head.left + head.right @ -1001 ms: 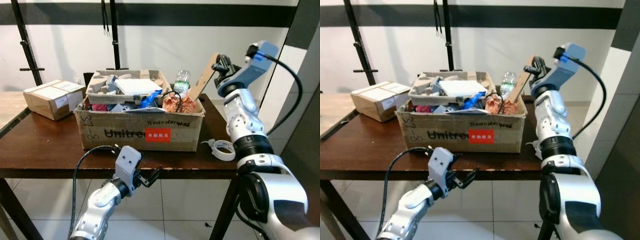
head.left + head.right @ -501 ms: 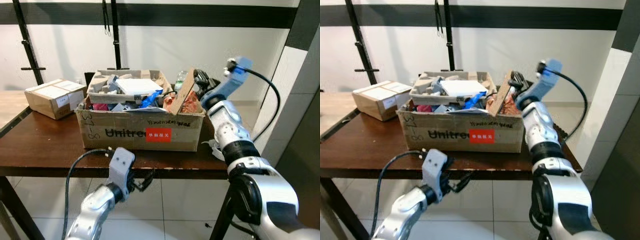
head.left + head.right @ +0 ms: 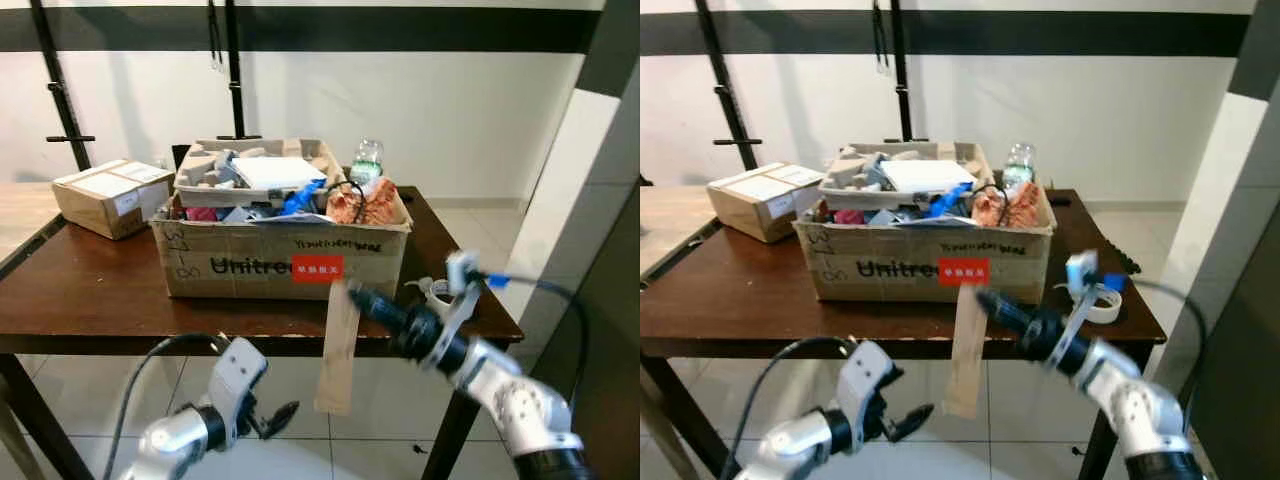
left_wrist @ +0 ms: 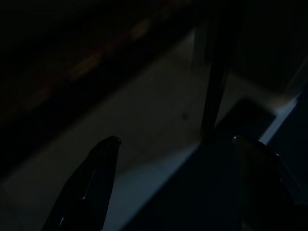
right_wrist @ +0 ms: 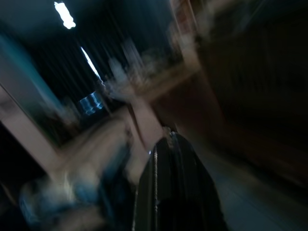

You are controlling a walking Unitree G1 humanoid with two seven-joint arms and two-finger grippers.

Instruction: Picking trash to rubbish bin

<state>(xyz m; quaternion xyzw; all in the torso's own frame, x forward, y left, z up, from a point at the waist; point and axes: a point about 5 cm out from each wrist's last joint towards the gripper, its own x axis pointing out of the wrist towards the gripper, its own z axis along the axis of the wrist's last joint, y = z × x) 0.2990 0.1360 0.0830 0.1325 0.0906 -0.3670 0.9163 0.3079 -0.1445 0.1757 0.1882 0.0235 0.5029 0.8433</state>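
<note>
Right gripper (image 3: 352, 293) swung down off the box (image 3: 280, 262), clamped on the cardboard strip (image 3: 338, 350); keep that pinch firm; left gripper (image 3: 278, 416) hangs open

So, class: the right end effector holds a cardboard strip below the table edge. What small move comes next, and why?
Probably move the right end effector on toward the rubbish bin: its cardboard strip hangs before the table, clear of the full cardboard box.
</note>
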